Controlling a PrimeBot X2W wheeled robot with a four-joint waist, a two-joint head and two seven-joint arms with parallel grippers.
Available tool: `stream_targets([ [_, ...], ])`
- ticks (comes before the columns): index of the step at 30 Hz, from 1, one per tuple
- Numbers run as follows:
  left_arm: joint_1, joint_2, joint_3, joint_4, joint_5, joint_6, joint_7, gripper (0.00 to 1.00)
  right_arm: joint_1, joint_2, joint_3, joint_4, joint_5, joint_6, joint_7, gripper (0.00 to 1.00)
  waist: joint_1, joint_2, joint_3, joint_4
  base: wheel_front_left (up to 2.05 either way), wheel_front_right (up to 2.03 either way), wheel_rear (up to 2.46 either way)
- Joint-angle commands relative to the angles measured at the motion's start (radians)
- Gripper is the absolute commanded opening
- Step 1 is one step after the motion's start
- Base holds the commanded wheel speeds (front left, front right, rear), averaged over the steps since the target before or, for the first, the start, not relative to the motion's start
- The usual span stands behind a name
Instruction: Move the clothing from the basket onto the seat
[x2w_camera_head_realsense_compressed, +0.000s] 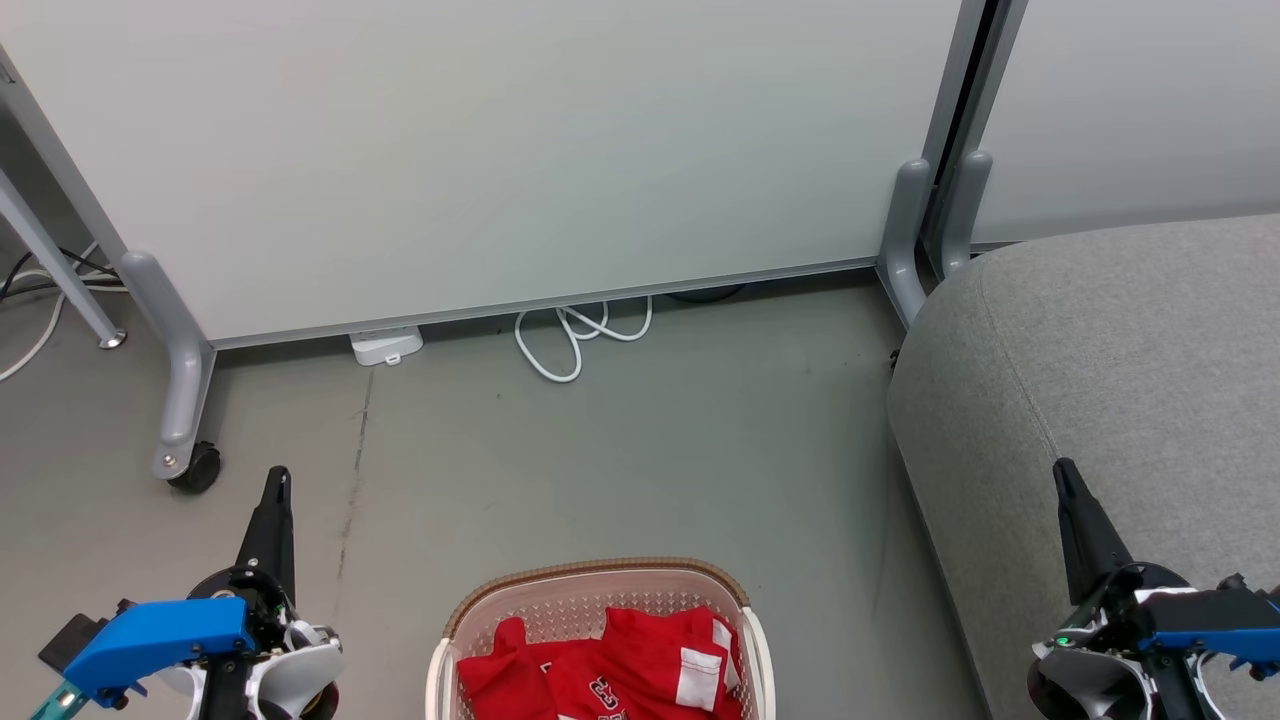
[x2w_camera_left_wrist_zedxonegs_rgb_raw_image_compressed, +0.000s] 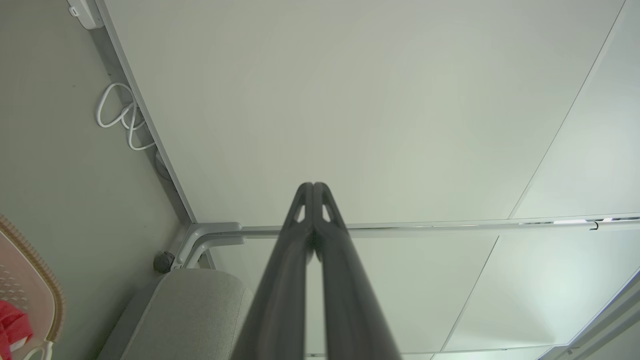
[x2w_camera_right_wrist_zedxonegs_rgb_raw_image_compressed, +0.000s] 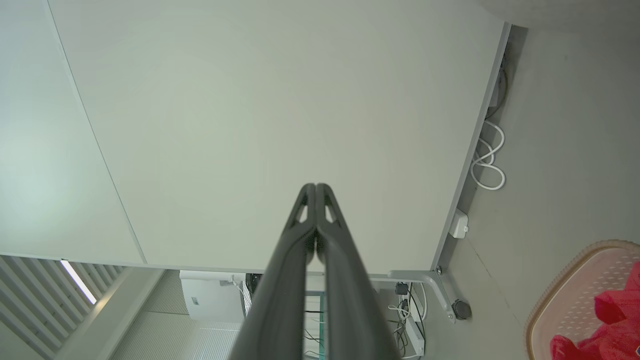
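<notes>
**While both grippers are held closed and empty, the clothing (x2w_camera_head_realsense_compressed: 620, 670) is recorded inside the basket (x2w_camera_head_realsense_compressed: 600, 578)**

As seen from the head view, the clothing is noted at 6 o'clock of the frame. It is a crumpled bright red heap with white trim patches, lying wholly within the basket walls. A dark-and-white print is glimpsed at its lower edge but is cut off and cannot be read. The basket is cream-white and perforated, with a brown woven-look rim band. It is set on the grey floor (x2w_camera_head_realsense_compressed: 650, 450), and its near part is cropped by the frame.

The seat (x2w_camera_head_realsense_compressed: 1130, 350), in light grey fabric with a seam line, is located at 3 o'clock of the basket. The two are separated by a strip of floor, and nothing red is seen on the seat.

The left gripper (x2w_camera_head_realsense_compressed: 278, 480) is observed at 9 o'clock of the basket, above bare floor. Its fingers are pressed together with nothing between them, as the left wrist view confirms. The right gripper (x2w_camera_head_realsense_compressed: 1062, 468) is observed at 3 o'clock of the basket, over the seat's edge. Its fingers are likewise pressed together on nothing, and neither gripper is in contact with the clothing.

At 12 o'clock of the basket, well apart from it, a looped white cable (x2w_camera_head_realsense_compressed: 575, 340) and a small white box (x2w_camera_head_realsense_compressed: 386, 345) are noted at the foot of a pale partition panel (x2w_camera_head_realsense_compressed: 500, 150). A castor (x2w_camera_head_realsense_compressed: 195, 468) is seen at 10 o'clock.
</notes>
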Motion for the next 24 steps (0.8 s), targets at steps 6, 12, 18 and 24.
stream_targets([
  [6,-0.010,-0.001,0.001,-0.004,-0.003,-0.004,0.003,0.00,-0.011,0.001,-0.001,-0.003,0.003,0.000,0.002,0.00,0.0000,0.0000,0.000,0.000,0.00,0.00,0.00],
  [12,-0.010,-0.001,0.001,-0.004,-0.003,-0.004,0.003,0.00,-0.011,0.001,-0.001,-0.003,0.003,0.000,0.002,0.00,0.0000,0.0000,0.000,0.000,0.00,0.00,0.00],
  [18,-0.010,-0.001,0.001,-0.004,-0.003,-0.004,0.003,0.00,-0.011,0.001,-0.001,-0.003,0.003,0.000,0.002,0.00,0.0000,0.0000,0.000,0.000,0.00,0.00,0.00],
  [24,-0.010,-0.001,0.001,-0.004,-0.003,-0.004,0.003,0.00,-0.011,0.001,-0.001,-0.003,0.003,0.000,0.002,0.00,0.0000,0.0000,0.000,0.000,0.00,0.00,0.00],
])
